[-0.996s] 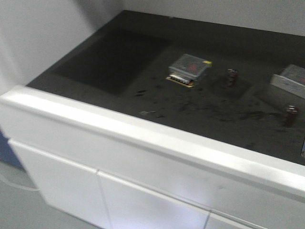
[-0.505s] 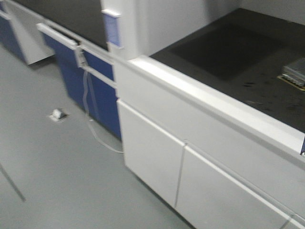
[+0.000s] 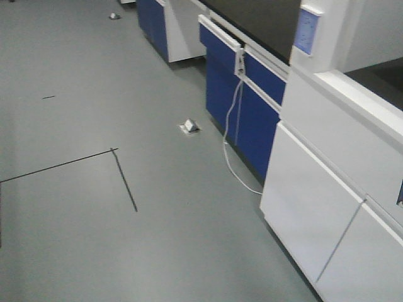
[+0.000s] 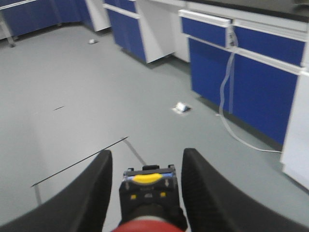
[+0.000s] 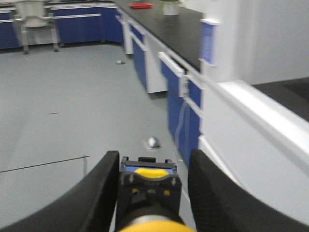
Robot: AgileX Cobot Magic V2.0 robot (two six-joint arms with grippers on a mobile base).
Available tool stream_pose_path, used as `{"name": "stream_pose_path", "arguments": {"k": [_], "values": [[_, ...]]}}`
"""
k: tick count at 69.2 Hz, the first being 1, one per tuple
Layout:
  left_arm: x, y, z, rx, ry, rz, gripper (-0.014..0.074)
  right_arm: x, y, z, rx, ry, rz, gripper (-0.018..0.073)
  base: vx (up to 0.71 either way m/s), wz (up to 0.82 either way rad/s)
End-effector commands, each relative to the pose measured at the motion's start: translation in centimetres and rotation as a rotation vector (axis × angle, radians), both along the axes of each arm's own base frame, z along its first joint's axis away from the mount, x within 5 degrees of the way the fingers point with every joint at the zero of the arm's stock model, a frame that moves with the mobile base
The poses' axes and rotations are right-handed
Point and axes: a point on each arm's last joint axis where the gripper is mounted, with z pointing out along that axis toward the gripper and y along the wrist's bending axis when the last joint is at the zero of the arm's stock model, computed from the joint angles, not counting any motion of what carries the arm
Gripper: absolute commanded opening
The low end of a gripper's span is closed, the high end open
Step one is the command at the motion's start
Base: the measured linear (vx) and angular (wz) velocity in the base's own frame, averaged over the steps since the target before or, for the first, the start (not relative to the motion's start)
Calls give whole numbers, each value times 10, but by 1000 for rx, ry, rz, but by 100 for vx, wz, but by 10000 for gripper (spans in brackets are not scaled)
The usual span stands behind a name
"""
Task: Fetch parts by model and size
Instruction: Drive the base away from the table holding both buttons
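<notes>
The left wrist view shows the red-capped part, a push-button switch with a black body and a yellow tab, held above the grey floor. My left gripper is shut on it, a black finger on each side. In the right wrist view, the yellow-capped part of the same build sits between the black fingers of my right gripper, which is shut on it. Neither gripper shows in the front view.
Blue cabinets and a white cabinet run along the right, with the black worktop's corner above. A white cable hangs down to the floor. A small floor socket and black tape lines mark the grey floor.
The front view has swung left, away from the black worktop with its metal boxes and dark cylinders, onto the open floor and blue cabinets.
</notes>
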Motion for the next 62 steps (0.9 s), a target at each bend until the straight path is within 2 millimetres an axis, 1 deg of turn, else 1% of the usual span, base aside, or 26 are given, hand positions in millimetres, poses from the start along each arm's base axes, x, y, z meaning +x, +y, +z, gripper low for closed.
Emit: {"name": "stream_pose_path", "arguments": {"k": [1, 32, 62], "values": [[1, -3, 13, -9, -77, -30, -6, 0, 0, 16, 6, -100, 2, -5, -9, 69], [1, -3, 13, -9, -76, -30, -6, 0, 0, 16, 6, -100, 2, -5, -2, 64], [1, -3, 13, -9, -76, -30, -6, 0, 0, 16, 6, -100, 2, -5, 17, 32]]}}
